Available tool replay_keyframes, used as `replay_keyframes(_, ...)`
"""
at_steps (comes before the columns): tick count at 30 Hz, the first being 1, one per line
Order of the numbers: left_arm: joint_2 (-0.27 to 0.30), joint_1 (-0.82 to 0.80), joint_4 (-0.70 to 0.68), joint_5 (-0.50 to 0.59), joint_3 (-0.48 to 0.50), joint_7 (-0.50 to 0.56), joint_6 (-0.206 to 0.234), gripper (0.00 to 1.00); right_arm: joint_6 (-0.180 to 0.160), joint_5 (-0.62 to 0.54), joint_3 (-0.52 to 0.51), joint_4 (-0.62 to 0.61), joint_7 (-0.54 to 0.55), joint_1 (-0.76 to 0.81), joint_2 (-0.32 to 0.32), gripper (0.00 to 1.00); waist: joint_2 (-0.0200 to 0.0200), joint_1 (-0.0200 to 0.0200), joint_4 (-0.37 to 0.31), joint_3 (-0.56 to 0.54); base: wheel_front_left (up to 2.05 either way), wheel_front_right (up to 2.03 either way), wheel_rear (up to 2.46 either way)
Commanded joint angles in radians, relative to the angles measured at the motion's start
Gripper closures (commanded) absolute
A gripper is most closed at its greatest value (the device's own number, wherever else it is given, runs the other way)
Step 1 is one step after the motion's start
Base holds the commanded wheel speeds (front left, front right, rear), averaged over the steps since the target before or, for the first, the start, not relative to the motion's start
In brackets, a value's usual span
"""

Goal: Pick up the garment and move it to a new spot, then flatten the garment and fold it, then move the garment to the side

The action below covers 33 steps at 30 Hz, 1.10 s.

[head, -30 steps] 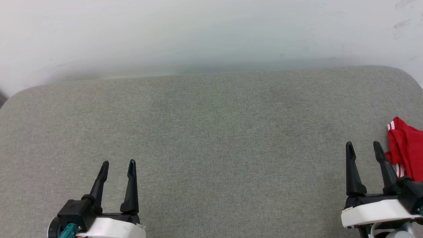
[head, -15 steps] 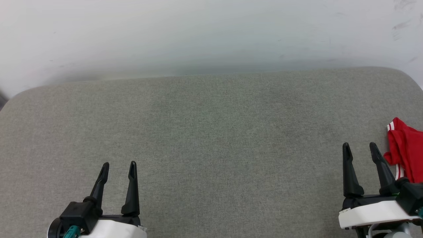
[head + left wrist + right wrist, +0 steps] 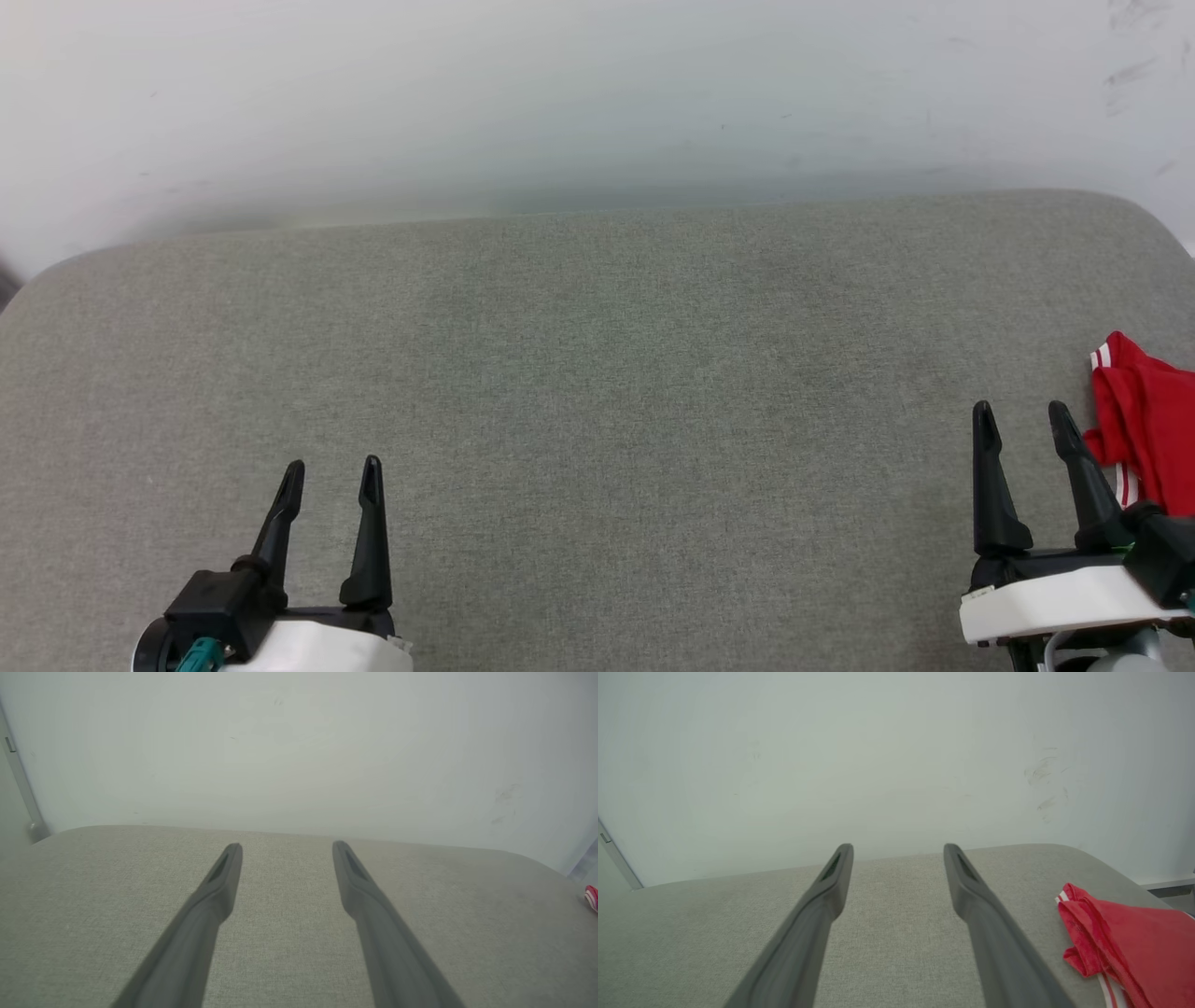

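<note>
Left gripper [image 3: 333, 462]: you have it at the lower left of the head view. Its two long dark fingers are spread apart, with bare fabric in the gap. Nothing is held. From its wrist camera the fingers reach forward over the surface toward the far edge. The tips do not touch the fabric.

Right gripper [image 3: 1019, 407]: lower right of the head view. The jaws are likewise parted wide and hold nothing, with the fingers pointing up that view.

Just beside the right gripper, off its outer finger, lies the red jersey-style garment with red-and-white striped trim [image 3: 1153, 420]. It is folded into a loose bundle near the right end of the surface, and the frame edge cuts it off. The right wrist view shows a strip of grey cloth between that finger and the nearest fold, so note them as close but apart. A striped hem shows at the bundle's far tip, and another stripe shows near its lower edge.

The left gripper is well apart from the garment, which you catch from the left wrist camera as a small red-and-white sliver at the far right.

Both grippers are over the grey woven upholstered surface with rounded corners [image 3: 597, 373]. Behind its far edge rises the plain white wall [image 3: 597, 93], with faint dark scuff marks [image 3: 1041, 784] toward its right side.
</note>
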Motion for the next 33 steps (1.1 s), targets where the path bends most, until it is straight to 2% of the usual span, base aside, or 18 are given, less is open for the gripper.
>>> replay_keyframes(1, 0.0, 0.001, -0.007, -0.009, 0.004, -0.002, 0.001, 0.0, -0.001, 0.002, 0.001, -0.004, -0.003, -0.002, 0.004, 0.0, 0.0, 0.0001, 0.001, 0.0, 0.0, 0.0, 0.0)
replay_keyframes(2, 0.0, 0.0, -0.005, -0.01, 0.002, 0.0, 0.0, 1.0, 0.0, 0.002, 0.001, 0.0, 0.0, 0.0, 0.0, 1.0, 0.0, 0.0001, 0.001, 0.0, 0.0, 0.0, 0.0)
replay_keyframes(6, -0.001, 0.007, 0.028, -0.024, -0.002, 0.005, -0.001, 1.0, 0.0, 0.016, 0.003, 0.031, 0.005, 0.009, 0.0, 1.0, 0.0, 0.0001, 0.001, 0.0, 0.0, 0.0, 0.0)
replay_keyframes(33, 0.012, -0.061, 0.104, -0.501, 0.018, 0.117, -0.015, 1.0, 0.0, 0.493, -0.01, 0.078, 0.125, -0.03, -0.003, 1.0, 0.0, 0.0001, 0.003, -0.008, 0.0, 0.0, 0.0)
